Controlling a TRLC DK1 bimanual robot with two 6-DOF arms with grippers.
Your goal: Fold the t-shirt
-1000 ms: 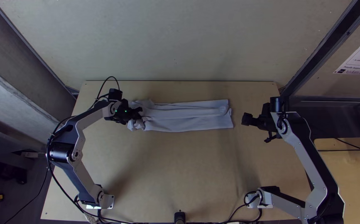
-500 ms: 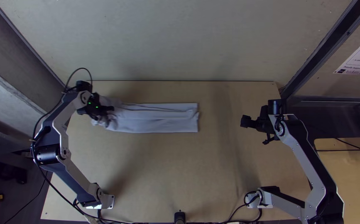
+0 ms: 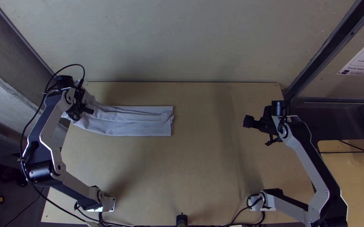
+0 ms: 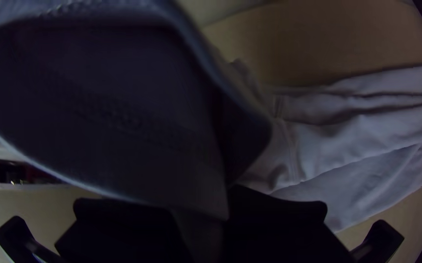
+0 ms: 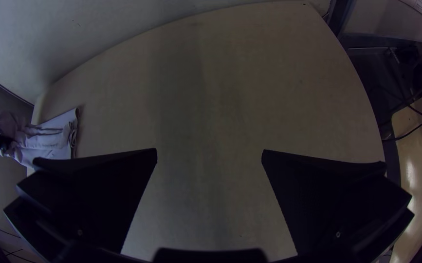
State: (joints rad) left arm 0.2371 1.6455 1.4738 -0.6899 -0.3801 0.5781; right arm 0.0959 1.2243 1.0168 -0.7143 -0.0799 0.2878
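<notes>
Pale counter (image 3: 182,168), shirt (image 3: 142,127) in a long folded strip at its far left — left pincer (image 3: 88,111) gripping the bunched end, right pincer (image 3: 247,121) wide open, well apart from it.

The t-shirt (image 3: 142,124) is pale, greyish white, and lies folded into a long, narrow strip across the far left part of the table (image 3: 190,176). Its right end is fairly straight, with layered edges, and long creases run along its length. Toward the left the cloth bunches, rises and reaches past the table's left edge. There a stitched opening gapes, dark inside, beside a wrinkled, seamed part.
</notes>
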